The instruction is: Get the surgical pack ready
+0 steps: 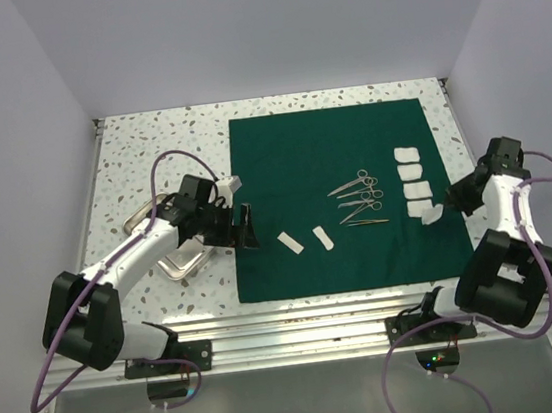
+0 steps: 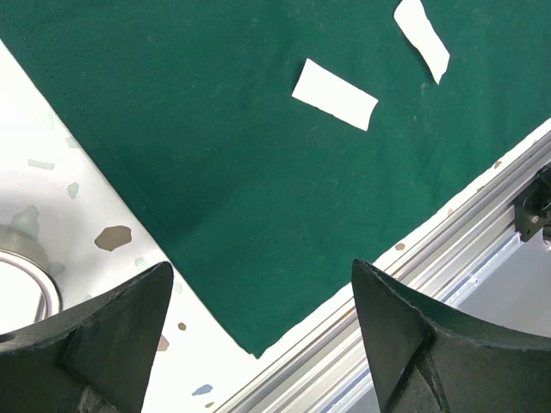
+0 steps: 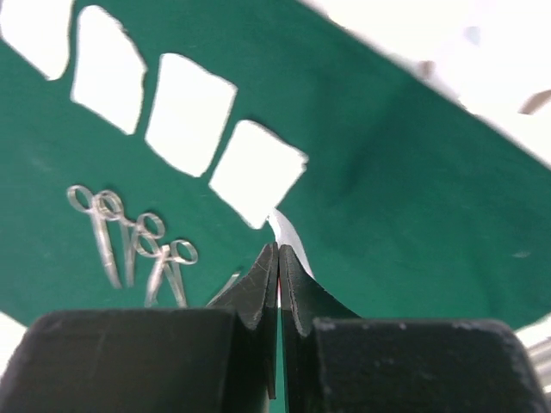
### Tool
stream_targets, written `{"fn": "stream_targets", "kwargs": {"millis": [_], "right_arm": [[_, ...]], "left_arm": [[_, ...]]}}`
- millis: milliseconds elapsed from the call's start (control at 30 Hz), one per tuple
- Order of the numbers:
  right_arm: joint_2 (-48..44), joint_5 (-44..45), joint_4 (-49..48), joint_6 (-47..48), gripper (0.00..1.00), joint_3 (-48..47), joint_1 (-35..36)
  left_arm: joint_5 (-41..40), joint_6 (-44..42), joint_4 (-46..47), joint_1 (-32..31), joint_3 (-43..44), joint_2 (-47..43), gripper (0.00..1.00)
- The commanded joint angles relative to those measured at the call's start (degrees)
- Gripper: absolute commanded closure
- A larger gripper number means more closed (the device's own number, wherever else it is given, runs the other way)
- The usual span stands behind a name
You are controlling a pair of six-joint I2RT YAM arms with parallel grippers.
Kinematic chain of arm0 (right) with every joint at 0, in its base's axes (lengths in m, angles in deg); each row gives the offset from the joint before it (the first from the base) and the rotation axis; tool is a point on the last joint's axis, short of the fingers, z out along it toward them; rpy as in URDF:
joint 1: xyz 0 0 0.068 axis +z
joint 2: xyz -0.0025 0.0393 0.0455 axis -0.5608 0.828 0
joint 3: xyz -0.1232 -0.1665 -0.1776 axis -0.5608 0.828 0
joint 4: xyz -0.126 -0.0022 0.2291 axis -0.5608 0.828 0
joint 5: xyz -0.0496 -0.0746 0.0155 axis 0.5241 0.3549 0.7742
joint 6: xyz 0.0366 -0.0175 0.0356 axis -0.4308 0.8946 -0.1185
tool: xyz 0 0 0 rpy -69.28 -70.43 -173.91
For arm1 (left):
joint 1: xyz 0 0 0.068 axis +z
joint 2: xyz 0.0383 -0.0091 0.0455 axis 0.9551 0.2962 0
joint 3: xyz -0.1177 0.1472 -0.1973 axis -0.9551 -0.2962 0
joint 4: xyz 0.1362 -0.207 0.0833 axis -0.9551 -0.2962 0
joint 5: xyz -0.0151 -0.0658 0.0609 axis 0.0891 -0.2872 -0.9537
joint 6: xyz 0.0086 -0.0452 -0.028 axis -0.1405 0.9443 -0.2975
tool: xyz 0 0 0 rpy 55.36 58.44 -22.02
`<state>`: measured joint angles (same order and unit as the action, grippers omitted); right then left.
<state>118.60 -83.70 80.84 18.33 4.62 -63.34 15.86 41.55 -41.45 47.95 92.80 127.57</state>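
The dark green drape [image 1: 336, 199] lies spread flat on the speckled tabletop [image 1: 148, 147]. Steel scissor-like instruments [image 1: 360, 196] are clustered right of its middle, and two white strips [image 1: 306, 241] lie nearer the arms. Four gauze pads [image 1: 415, 179] lie in a column along the drape's right side. The right gripper [image 3: 278, 249] has its jaws pressed together, pinching a fifth gauze pad [image 1: 434, 213] in the air by the column's near end. The left gripper [image 1: 242, 227] hangs over the drape's left edge with its jaws spread wide and nothing between them. A small metal tray [image 1: 181, 266] sits on the tabletop just left of the drape.
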Motion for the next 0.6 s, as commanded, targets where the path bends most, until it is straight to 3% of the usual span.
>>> {"fn": "stream_targets", "kwargs": {"millis": [0,333,567], "right_arm": [[2.05,-4.90,-3.54,-3.35,1.00,-1.38,0.41],[7.07,-6.41,-17.50,-11.00,1.00,2.05,2.16],[8.48,-3.86,-21.74,-13.90,1.00,4.25,2.25]], "left_arm": [[0.82,-0.75,2.05,-0.05,-0.05,0.67,0.12],[0.29,-1.19,1.53,-0.05,0.38,1.29,0.12],[-0.15,-1.54,1.09,0.12,0.47,1.29,0.12]]}}
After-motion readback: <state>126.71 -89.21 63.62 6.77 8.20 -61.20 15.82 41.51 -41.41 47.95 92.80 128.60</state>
